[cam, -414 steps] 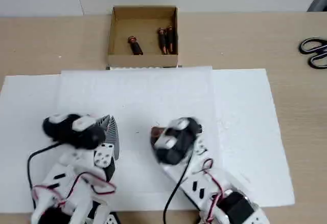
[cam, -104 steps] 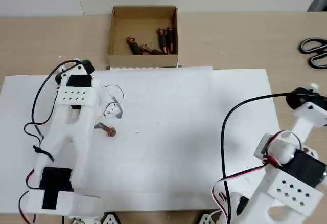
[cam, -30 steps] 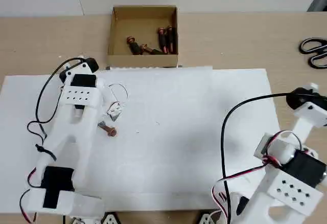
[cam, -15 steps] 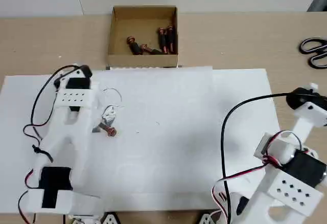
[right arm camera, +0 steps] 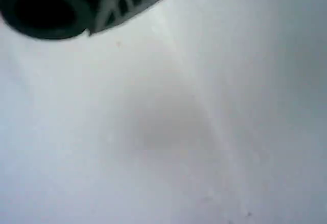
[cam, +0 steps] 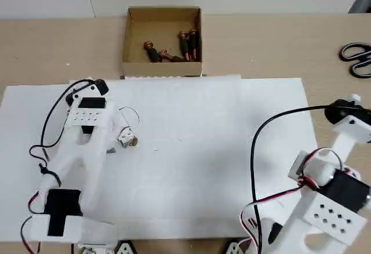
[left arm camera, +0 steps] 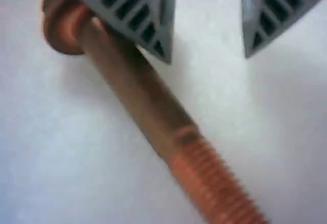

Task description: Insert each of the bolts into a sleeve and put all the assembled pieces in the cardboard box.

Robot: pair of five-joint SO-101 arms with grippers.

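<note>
A copper bolt [left arm camera: 138,96] lies bare on the white sheet, its head [left arm camera: 60,25] beside one grey fingertip [left arm camera: 134,10] of my left gripper [left arm camera: 207,42]. That gripper is open and low over the sheet; the bolt runs under one finger, not between the two. In the high view the left gripper [cam: 123,137] sits left of centre, with the bolt's head [cam: 133,141] poking out beside it. The cardboard box [cam: 164,67] stands at the far edge, holding several copper pieces [cam: 186,44]. My right arm [cam: 333,191] is folded back at the near right; its gripper [right arm camera: 76,6] hangs close over bare sheet.
The white sheet [cam: 208,144] covers most of the table between the arms and the box. Black scissors [cam: 356,57] lie at the far right on the wood. A black cable [cam: 272,123] loops over the sheet from the right arm.
My left gripper has shifted a little to the right and come down over the bolt, which now shows only its head beside the fingers. The right arm has kept still.
</note>
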